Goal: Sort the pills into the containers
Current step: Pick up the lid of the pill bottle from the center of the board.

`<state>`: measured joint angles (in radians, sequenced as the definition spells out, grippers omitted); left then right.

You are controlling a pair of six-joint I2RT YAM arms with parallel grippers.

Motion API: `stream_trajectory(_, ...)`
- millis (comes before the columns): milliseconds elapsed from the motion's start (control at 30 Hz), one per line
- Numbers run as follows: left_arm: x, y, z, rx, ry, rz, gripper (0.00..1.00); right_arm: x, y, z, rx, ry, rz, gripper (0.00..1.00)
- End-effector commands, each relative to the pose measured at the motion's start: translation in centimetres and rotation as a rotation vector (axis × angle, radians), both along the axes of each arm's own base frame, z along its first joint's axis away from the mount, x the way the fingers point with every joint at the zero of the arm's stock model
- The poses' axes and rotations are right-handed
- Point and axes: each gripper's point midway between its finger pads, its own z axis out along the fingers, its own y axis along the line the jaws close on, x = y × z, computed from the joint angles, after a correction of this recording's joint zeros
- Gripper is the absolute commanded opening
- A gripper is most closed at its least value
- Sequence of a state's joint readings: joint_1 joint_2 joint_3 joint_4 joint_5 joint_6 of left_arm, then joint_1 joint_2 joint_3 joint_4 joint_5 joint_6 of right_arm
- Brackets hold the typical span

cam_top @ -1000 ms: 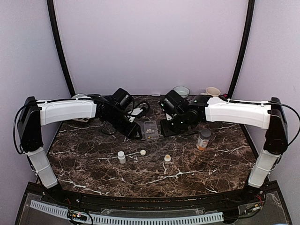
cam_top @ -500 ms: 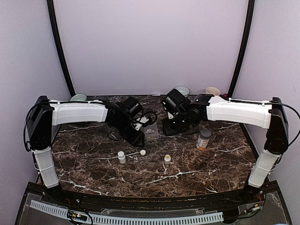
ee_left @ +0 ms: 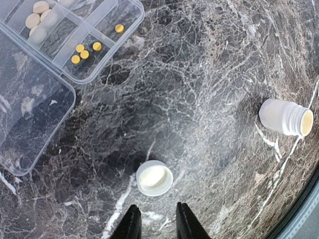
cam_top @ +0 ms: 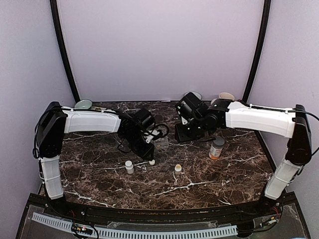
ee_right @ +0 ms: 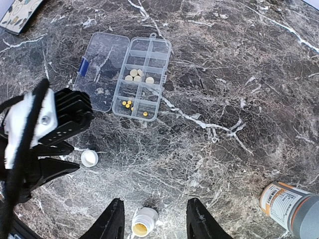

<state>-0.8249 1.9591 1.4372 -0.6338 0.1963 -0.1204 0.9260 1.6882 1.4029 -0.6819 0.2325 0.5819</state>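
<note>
The clear pill box (ee_left: 107,30) lies with its lid (ee_left: 30,109) folded open, and its compartments are the containers. One compartment holds several cream pills (ee_left: 40,20) (ee_right: 137,75); another holds small yellow tablets (ee_left: 84,50). My left gripper (ee_left: 157,226) hovers low just short of a loose white cap (ee_left: 154,178) (cam_top: 151,162), jaws narrowly open with nothing between them. My right gripper (ee_right: 155,224) hangs open and empty high over the table. An open white bottle (ee_right: 143,221) stands far below, between its fingers. In the top view the left arm partly hides the box (cam_top: 162,143).
The open white bottle (cam_top: 178,168) stands right of the cap. A capped white bottle (cam_top: 129,167) stands to the cap's left. An orange bottle with a grey cap (cam_top: 216,148) is at the right. Small bowls (cam_top: 227,96) sit along the back edge.
My left arm has swung from beside the pill box toward the near side, down to the loose cap, and its jaws have narrowed. The right arm has drifted slightly right.
</note>
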Motion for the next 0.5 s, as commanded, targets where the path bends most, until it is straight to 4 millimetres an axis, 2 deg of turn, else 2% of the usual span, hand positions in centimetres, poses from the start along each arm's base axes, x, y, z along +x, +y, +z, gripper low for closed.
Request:
stream_trajectory(0, -0.07, -0.63, -0.17, -0.002, 0.003, 0.002, 0.27, 0.18, -0.75, 1.14, 0.027, -0.026, -0.025, 0.44)
stream_trajectory(467, 0.63, -1.31, -0.91, 0.013, -0.007, 0.005, 0.23, -0.04, -1.31, 1.73, 0.039, -0.038, -0.034, 0.44)
